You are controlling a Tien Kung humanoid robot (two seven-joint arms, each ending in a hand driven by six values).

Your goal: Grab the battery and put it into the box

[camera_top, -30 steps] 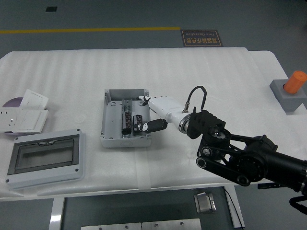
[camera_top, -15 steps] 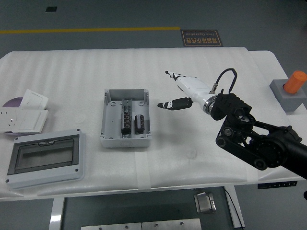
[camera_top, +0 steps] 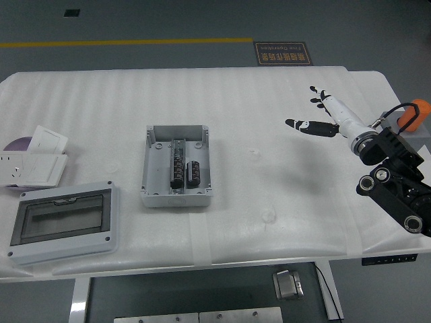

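Note:
The grey box (camera_top: 176, 165) stands open left of the table's middle. A black battery lies inside it, beside a black terminal strip (camera_top: 177, 171). My right hand (camera_top: 314, 114), white with black fingertips, hovers over the table's right side, far from the box. Its fingers are spread and hold nothing. My left arm is out of view.
A clear-lidded grey enclosure (camera_top: 62, 222) lies at the front left. White socket plates (camera_top: 34, 158) lie at the left edge. A grey block with an orange cylinder (camera_top: 409, 124) stands at the right edge, just behind my right arm.
My right hand let go of the battery in the box, then drew back to the right and away from the box. The battery stays in the box.

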